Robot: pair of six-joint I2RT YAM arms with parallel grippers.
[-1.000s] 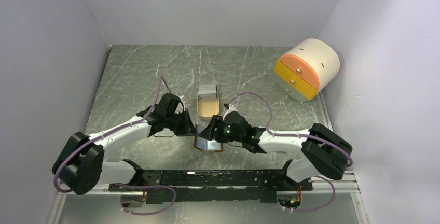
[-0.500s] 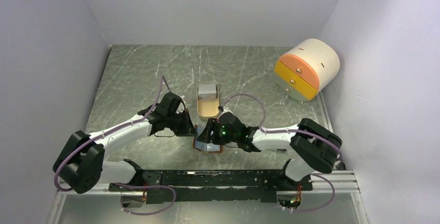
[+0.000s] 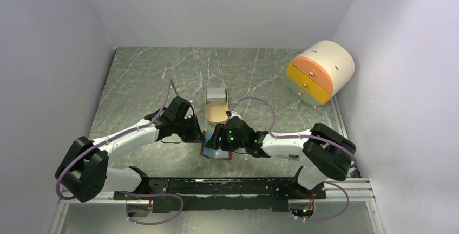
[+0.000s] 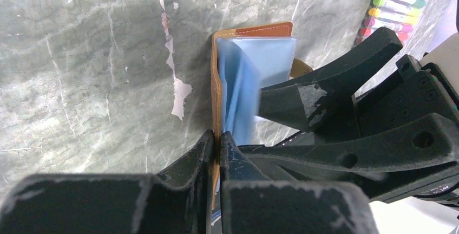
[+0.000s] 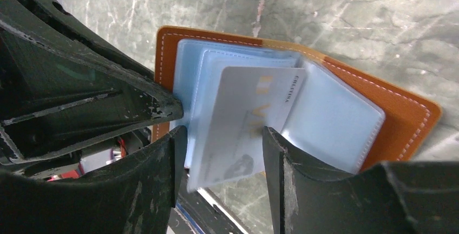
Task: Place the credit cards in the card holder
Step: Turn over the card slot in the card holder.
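Where right gripper [image 5: 224, 136] sits part open, credit card [image 5: 246, 104] between.

Plain pale lavender-grey walls [image 3: 227, 6] enclose a grey-green marbled tabletop [image 3: 141, 77] streaked with white scratches. A cream cylindrical drawer unit [image 3: 322, 71] with orange and yellow fronts rests against the right wall, evenly lit.

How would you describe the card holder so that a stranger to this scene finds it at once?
On the grey marbled table, look by the near edge, where the left gripper and the right gripper, part open over a credit card, meet. The card holder is open there: brown stitched leather with bluish clear sleeves, unlike the tan box behind it.
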